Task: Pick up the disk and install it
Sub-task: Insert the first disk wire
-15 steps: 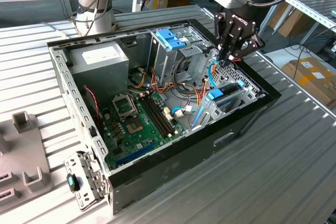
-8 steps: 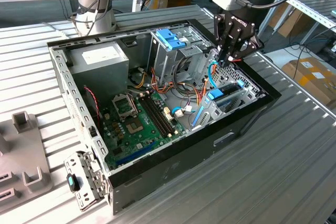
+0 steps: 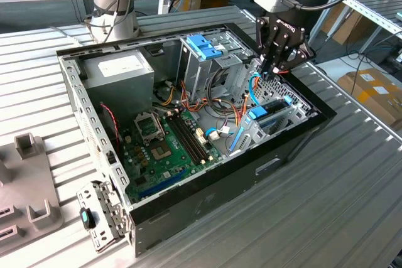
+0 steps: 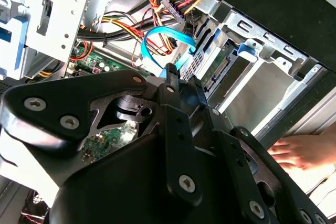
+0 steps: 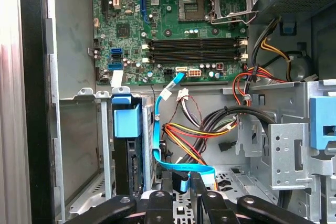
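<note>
Second wrist view: the gripper [image 4: 182,80] is seen nearest, pinched on the blue flat cable [image 4: 173,34], with a person's hand [image 4: 299,153] lying outside the computer case [image 4: 273,3]. First wrist view: the disk [image 5: 127,127] is seen standing on edge in its bay against the case wall, just beside the gripper. Exterior view: the case is set on the ribbed worktop [image 3: 352,205], the gripper hung over the disk's bay.

The gripper [image 3: 279,61] hangs in a tight pocket. The tall drive cage [image 3: 207,61] stands on the exterior view's left, the case wall [image 3: 317,108] on its right, and a blue cable [image 5: 156,129] and coloured wires [image 5: 199,129] lie beneath. The bay [image 5: 79,145] beside the disk [image 5: 127,124] is open.
</note>
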`<state>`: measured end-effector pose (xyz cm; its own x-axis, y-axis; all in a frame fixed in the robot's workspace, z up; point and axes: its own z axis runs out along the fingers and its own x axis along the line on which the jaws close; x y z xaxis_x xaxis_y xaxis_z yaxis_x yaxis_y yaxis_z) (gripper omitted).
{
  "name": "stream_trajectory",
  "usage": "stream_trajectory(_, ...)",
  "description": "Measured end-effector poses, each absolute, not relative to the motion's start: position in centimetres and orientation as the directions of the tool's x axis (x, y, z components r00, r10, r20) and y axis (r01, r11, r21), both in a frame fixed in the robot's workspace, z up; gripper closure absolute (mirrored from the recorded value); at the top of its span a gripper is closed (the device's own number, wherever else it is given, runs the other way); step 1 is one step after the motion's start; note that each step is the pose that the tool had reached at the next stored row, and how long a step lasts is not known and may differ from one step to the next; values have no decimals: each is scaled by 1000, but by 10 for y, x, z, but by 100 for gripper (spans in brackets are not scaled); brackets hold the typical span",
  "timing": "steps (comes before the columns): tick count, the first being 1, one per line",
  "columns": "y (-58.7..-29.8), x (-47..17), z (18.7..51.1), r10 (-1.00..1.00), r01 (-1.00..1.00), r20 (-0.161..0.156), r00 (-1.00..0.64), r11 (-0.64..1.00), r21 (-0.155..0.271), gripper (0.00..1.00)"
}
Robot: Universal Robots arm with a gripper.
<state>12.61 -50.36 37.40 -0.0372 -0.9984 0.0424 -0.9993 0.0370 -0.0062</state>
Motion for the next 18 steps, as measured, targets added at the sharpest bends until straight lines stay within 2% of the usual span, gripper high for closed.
stream_trajectory(2, -504, 126, 374, -998, -999, 42, -37, 37, -6, 74)
stream_trajectory(5, -504, 126, 374, -998, -999, 42, -37, 37, -6, 89)
stream_trajectory(18, -504, 126, 374, -998, -999, 43, -37, 37, -6, 89)
